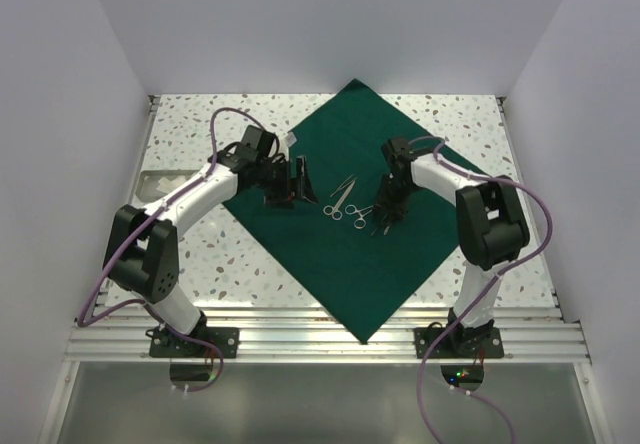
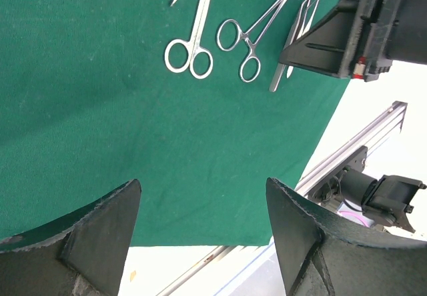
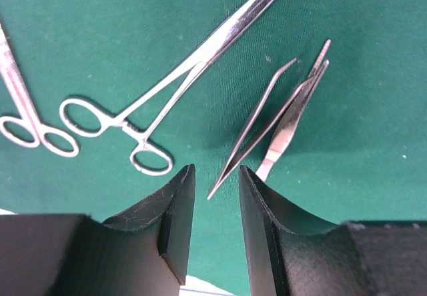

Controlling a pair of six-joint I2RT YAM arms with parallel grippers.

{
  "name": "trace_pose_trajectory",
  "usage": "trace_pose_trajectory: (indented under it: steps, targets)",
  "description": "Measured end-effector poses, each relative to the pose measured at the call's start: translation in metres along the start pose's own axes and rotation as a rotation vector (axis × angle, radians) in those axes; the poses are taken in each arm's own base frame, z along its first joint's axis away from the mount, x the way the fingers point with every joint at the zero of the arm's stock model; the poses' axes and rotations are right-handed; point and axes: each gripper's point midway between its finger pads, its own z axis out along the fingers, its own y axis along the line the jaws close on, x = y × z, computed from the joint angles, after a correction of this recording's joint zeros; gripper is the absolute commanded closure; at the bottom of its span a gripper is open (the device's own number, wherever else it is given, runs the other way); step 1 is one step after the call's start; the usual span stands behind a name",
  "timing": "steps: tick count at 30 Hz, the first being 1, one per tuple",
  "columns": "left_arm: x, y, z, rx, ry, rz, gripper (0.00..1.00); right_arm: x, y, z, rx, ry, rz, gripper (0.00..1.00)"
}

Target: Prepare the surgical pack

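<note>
The dark green drape (image 1: pixel 370 264) of the surgical pack lies spread flat as a diamond on the speckled table. Silver scissors (image 2: pixel 190 49), ring-handled forceps (image 3: pixel 167 89) and tweezers (image 3: pixel 267 129) lie side by side at its middle. My right gripper (image 3: pixel 217 176) hovers low over the drape (image 3: pixel 373 149), open by a narrow gap. The tweezers' joined end lies between its fingertips, and I see neither pad touching it. My left gripper (image 2: pixel 203 196) is open wide over the drape's left part (image 2: pixel 100 109), to the left of the instruments, with nothing between its fingers.
A shallow tray (image 1: pixel 160 179) sits on the table at the far left. An aluminium rail (image 1: pixel 320 339) runs along the near edge, where both arm bases stand. White walls close in the left, right and back. My right arm's gripper (image 2: pixel 353 36) shows beside the tweezers.
</note>
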Motion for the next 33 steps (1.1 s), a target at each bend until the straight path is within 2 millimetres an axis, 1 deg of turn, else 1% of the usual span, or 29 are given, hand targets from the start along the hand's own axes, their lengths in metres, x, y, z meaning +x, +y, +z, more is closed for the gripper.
trace_pose_trajectory:
  steps: [6, 7, 9, 10, 11, 13, 15, 18, 21, 23, 25, 27, 30, 33]
  targets:
    - [0.000, 0.000, 0.000, -0.001, 0.001, -0.001, 0.21, 0.002, -0.001, 0.015, 0.016, 0.022, 0.008, 0.70]
    - [0.000, 0.000, 0.000, -0.001, 0.001, -0.001, 0.21, 0.002, -0.001, 0.015, 0.016, 0.022, 0.009, 0.78]
    - [0.000, 0.000, 0.000, -0.001, 0.002, -0.001, 0.21, 0.002, -0.002, 0.015, 0.018, 0.022, 0.009, 0.87]
    - [0.001, 0.000, 0.000, -0.002, 0.003, -0.001, 0.21, 0.002, -0.002, 0.015, 0.019, 0.022, 0.009, 0.95]
    - [0.001, 0.000, -0.001, -0.002, 0.005, -0.001, 0.21, 0.002, -0.002, 0.014, 0.019, 0.022, 0.006, 1.00]
    - [0.000, -0.001, -0.002, -0.003, 0.008, 0.002, 0.21, 0.003, 0.000, 0.013, 0.012, 0.022, -0.002, 1.00]
    - [-0.004, -0.007, -0.004, 0.014, 0.007, 0.024, 0.20, 0.005, 0.005, 0.006, -0.009, 0.020, -0.026, 1.00]
    - [-0.010, -0.020, -0.008, 0.083, 0.010, 0.058, 0.19, 0.005, 0.022, -0.019, -0.111, 0.004, -0.110, 1.00]
    - [-0.013, -0.039, -0.013, 0.214, 0.020, 0.076, 0.18, 0.007, 0.059, -0.061, -0.346, -0.036, -0.256, 1.00]
    - [-0.014, -0.050, -0.016, 0.304, 0.018, 0.082, 0.18, 0.015, 0.087, -0.093, -0.564, -0.073, -0.354, 1.00]
    - [-0.012, -0.059, -0.020, 0.384, 0.013, 0.084, 0.17, 0.030, 0.107, -0.125, -0.755, -0.087, -0.425, 1.00]
    - [-0.008, -0.068, -0.028, 0.453, -0.002, 0.082, 0.17, 0.044, 0.123, -0.148, -0.912, -0.079, -0.484, 1.00]
    - [-0.008, -0.088, -0.047, 0.551, -0.033, 0.102, 0.21, 0.059, 0.139, -0.166, -1.046, -0.045, -0.543, 1.00]
    - [-0.012, -0.106, -0.065, 0.633, -0.075, 0.136, 0.24, 0.073, 0.148, -0.177, -1.119, -0.010, -0.588, 1.00]
